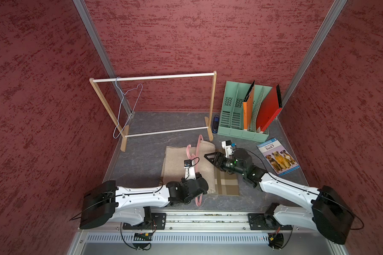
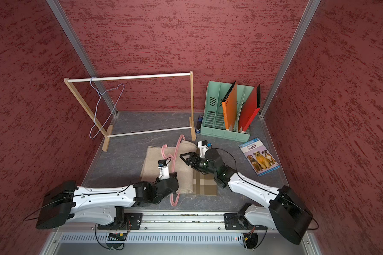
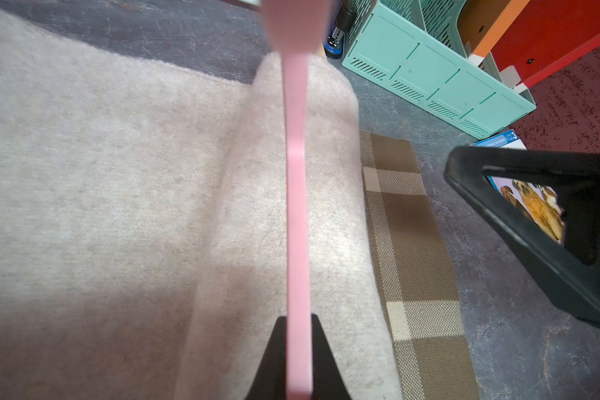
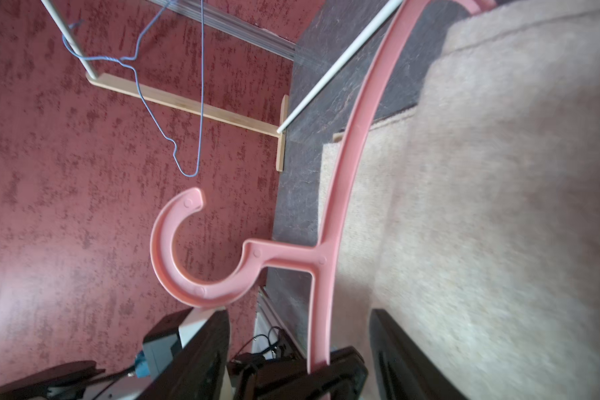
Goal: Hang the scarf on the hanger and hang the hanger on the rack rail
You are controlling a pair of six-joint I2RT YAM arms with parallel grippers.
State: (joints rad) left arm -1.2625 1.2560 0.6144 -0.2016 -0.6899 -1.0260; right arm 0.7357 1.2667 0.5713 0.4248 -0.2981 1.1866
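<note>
Left gripper (image 3: 298, 325): you have it clamped on pink plastic hanger (image 3: 297, 207), hanger on edge over scarf. Right gripper (image 1: 210, 158): jaws spread, nothing held. Beige wool scarf (image 1: 179, 167): folded on grey tabletop (image 1: 146, 150), just in front of wooden clothes rack (image 1: 211, 106); both grippers over it.

The left arm (image 1: 139, 196) lay low, extended towards three o'clock in both top views; its wrist was bent so that the left hand (image 3: 298, 329) faced roughly twelve o'clock; that hand's fingers were clamped tight on the pink hanger (image 3: 296, 194); the right arm (image 1: 285, 183) extended towards ten o'clock, wrist rolled on its side; the right hand (image 1: 209, 157) had its jaws parted, gripping nothing, tips pointing to nine o'clock.
</note>
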